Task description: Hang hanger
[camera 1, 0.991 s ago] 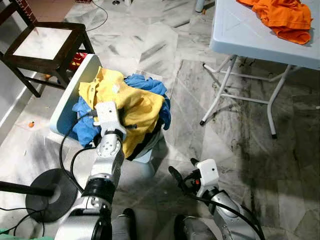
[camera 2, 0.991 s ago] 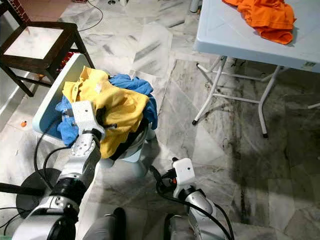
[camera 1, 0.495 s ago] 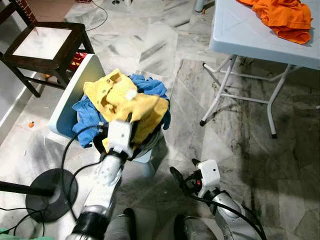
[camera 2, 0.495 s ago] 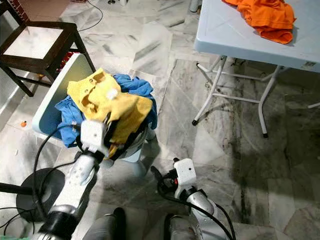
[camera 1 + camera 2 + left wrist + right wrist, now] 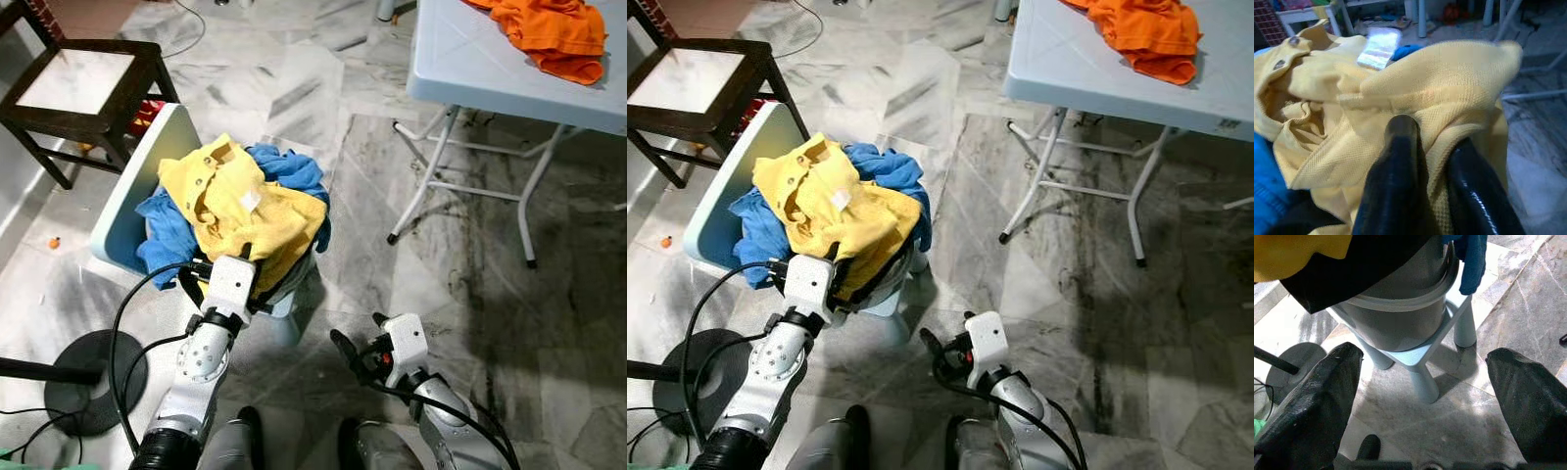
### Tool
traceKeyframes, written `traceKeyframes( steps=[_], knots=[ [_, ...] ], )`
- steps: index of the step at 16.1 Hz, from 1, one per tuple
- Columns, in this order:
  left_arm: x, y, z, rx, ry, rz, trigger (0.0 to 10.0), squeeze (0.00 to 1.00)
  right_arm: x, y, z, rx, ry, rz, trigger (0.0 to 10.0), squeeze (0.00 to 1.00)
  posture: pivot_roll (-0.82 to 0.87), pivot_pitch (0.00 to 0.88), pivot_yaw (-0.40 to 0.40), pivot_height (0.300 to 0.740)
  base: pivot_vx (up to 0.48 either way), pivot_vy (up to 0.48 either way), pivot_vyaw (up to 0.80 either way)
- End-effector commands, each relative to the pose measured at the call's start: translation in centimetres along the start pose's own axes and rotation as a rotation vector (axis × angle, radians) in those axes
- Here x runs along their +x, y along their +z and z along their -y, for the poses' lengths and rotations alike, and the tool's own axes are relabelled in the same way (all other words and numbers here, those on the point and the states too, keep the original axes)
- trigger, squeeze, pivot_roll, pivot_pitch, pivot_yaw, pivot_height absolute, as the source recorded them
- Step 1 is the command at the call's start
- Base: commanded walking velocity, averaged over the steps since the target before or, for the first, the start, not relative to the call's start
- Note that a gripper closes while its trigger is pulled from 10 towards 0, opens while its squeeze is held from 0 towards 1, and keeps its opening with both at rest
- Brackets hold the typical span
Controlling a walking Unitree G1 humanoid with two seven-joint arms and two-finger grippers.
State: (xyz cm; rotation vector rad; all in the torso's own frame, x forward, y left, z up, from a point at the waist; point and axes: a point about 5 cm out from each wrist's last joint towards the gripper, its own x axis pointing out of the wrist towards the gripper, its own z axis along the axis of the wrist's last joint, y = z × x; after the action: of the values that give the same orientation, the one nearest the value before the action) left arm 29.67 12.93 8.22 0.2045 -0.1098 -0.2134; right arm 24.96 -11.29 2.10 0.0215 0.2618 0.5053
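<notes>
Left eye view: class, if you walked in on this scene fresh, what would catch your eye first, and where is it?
The yellow shirt heaped on blue clothes in a grey bucket stands out, on a pale chair at the robot's front left. The left gripper is shut on a fold of that shirt, while the right gripper hangs open, low over the marble floor. An orange garment lies on the white folding table, far right.

A yellow shirt [image 5: 240, 208] with a buttoned collar and a white label lies crumpled on top of a heap of clothes in a grey bucket [image 5: 1400, 313], over blue garments [image 5: 167, 235] and a dark one. The bucket sits on a pale blue plastic chair [image 5: 132, 191]. The left claw [image 5: 1425, 161] pinches a fold of the yellow fabric at the near edge of the heap, its two black fingers [image 5: 1400, 181] close together. No hanger can be made out.
</notes>
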Motion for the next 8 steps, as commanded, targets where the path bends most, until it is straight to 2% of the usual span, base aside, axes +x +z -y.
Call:
traceKeyframes(
  steps=[1,2,3,5,8],
  knots=[
    [-0.4,-0.6,-0.5,0.037,0.035,-0.042,10.0,1.00,-0.1,-0.7,-0.5,0.004,0.024,-0.033,10.0,0.00,-0.03,0.269,-0.044,0.740,0.000,0.000,0.00],
    [-0.4,-0.6,-0.7,0.053,0.053,-0.045,10.0,1.00,-0.1,-0.8,-0.4,0.004,0.025,-0.034,10.0,0.00,-0.03,0.269,-0.044,0.740,0.000,0.000,0.00],
    [-0.3,-0.5,-1.1,0.069,0.066,-0.060,10.0,0.00,0.2,-0.7,-0.7,0.007,0.031,-0.034,10.0,0.00,-0.02,0.277,-0.046,0.740,0.000,0.000,0.00],
    [-0.3,0.2,-1.3,0.069,0.071,-0.059,10.0,0.00,0.3,-0.8,-1.2,0.011,0.047,-0.033,10.0,0.00,-0.02,0.282,-0.044,0.740,0.000,0.000,0.00],
    [-0.3,0.2,-0.7,0.039,0.060,-0.084,10.0,0.00,-0.2,-1.2,-0.9,0.016,0.039,-0.041,10.0,0.00,-0.03,0.289,-0.035,0.740,0.000,0.000,0.00]
  ],
)
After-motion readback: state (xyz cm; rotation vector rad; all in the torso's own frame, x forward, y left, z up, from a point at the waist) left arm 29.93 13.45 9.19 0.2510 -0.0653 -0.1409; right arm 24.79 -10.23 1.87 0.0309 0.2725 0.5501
